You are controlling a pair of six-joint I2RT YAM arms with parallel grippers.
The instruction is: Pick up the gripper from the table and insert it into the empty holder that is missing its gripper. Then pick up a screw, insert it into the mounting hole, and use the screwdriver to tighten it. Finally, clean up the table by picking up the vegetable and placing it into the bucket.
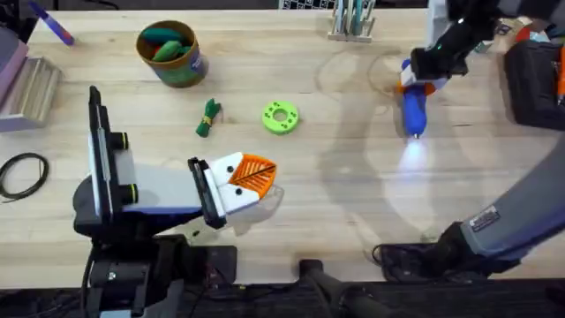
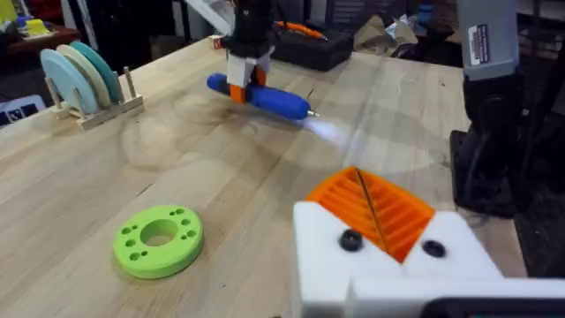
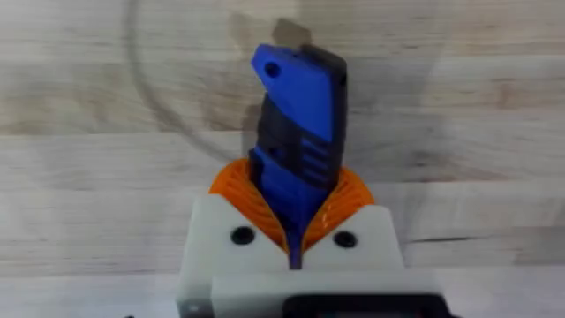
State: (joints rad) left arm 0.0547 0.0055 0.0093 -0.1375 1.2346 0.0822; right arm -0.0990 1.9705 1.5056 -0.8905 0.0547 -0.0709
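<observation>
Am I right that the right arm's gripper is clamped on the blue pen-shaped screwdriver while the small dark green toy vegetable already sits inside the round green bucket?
Not quite. The right gripper does clamp the blue pen-shaped screwdriver, but the overhead view shows the small dark green toy vegetable lying on the table, outside the round green bucket.

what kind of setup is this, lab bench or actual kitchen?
Likely a robotics lab bench, not a kitchen: a bare wooden table, a blue electric screwdriver clamped in the right gripper, and props such as a lime-green disc and a toy vegetable.
</observation>
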